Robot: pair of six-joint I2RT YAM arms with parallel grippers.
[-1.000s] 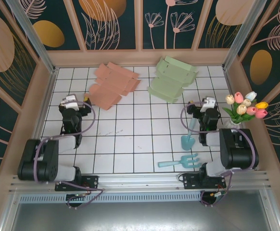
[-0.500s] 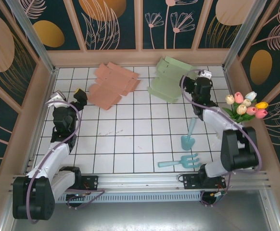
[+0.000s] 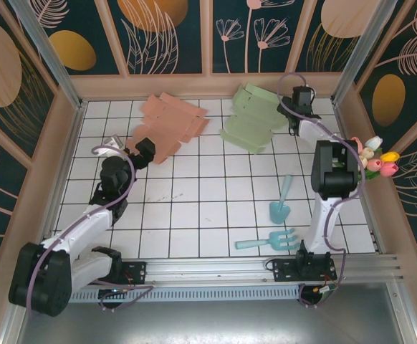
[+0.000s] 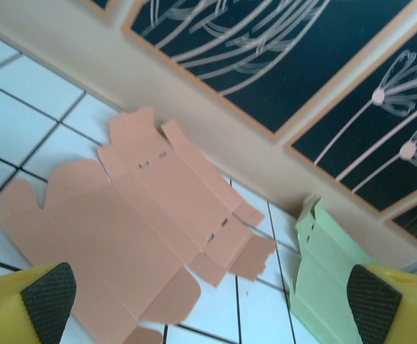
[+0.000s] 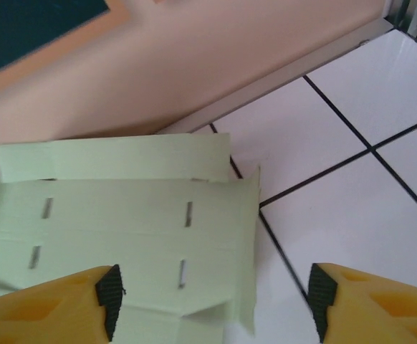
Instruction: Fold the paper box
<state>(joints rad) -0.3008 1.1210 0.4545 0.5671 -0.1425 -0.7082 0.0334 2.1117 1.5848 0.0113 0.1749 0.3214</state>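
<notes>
Two flat, unfolded paper box blanks lie at the back of the tiled table: an orange one (image 3: 167, 129) (image 4: 137, 222) and a pale green one (image 3: 255, 118) (image 5: 122, 222) with small slots. My left gripper (image 3: 141, 152) (image 4: 208, 304) hangs open just short of the orange blank's near edge, nothing between its fingers. My right gripper (image 3: 292, 115) (image 5: 216, 301) stands open over the green blank's right edge. Its left fingertip (image 5: 108, 301) is above the paper and its right fingertip (image 5: 322, 297) above bare tile.
A teal trowel (image 3: 280, 201) and a teal hand rake (image 3: 269, 240) lie at the front right. A vase of tulips (image 3: 367, 159) stands by the right wall. The wooden back wall (image 3: 208, 86) runs close behind both blanks.
Both arms have unfolded from near their bases and reached toward the back. The left one went to the orange blank, the right to the green blank's right edge, its jaws narrowing a little.
</notes>
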